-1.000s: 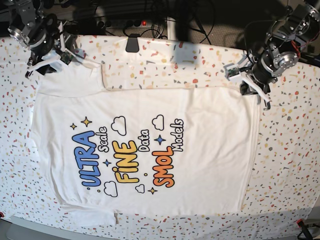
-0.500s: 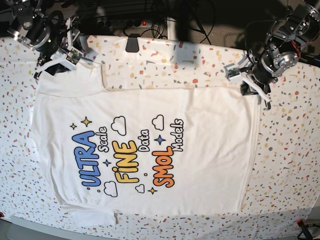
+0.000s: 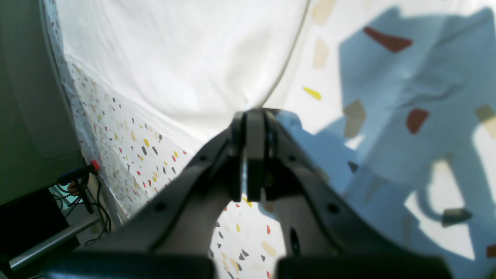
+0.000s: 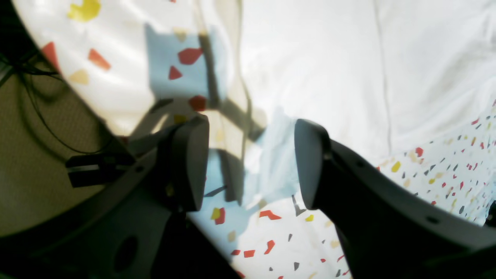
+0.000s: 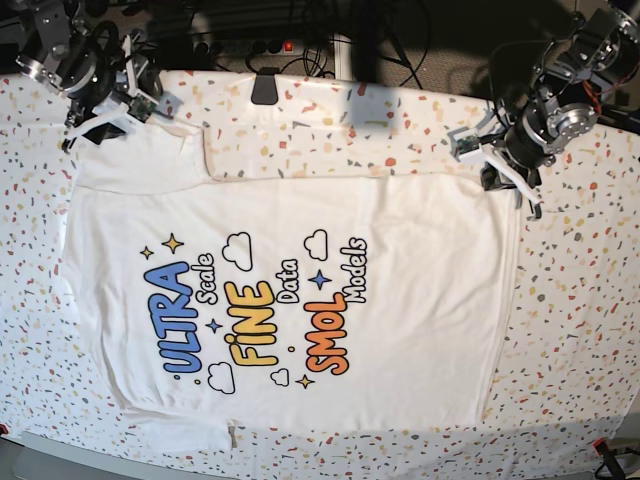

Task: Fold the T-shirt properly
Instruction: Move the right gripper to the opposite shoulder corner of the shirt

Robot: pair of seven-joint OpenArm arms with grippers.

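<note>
The white T-shirt (image 5: 300, 250) lies flat on the speckled table with its colourful print facing up. My left gripper (image 5: 493, 172) is at the shirt's far right corner. In the left wrist view its fingers (image 3: 252, 116) are pressed together, and the white cloth (image 3: 174, 58) runs by its edge into the tips. My right gripper (image 5: 113, 112) hovers at the far left sleeve. In the right wrist view it (image 4: 250, 166) stands open, with the dark fingers (image 4: 190, 162) apart over the sleeve's edge (image 4: 329, 58) and nothing held.
A black clip-like object (image 5: 265, 88) sits at the table's back edge, with cables and a power strip behind it. The speckled table (image 5: 580, 300) stretches right of the shirt. A red-tipped clamp (image 5: 600, 445) is at the front right corner.
My right gripper has shifted slightly sideways over the left sleeve and stays open. The left arm and the shirt have not moved.
</note>
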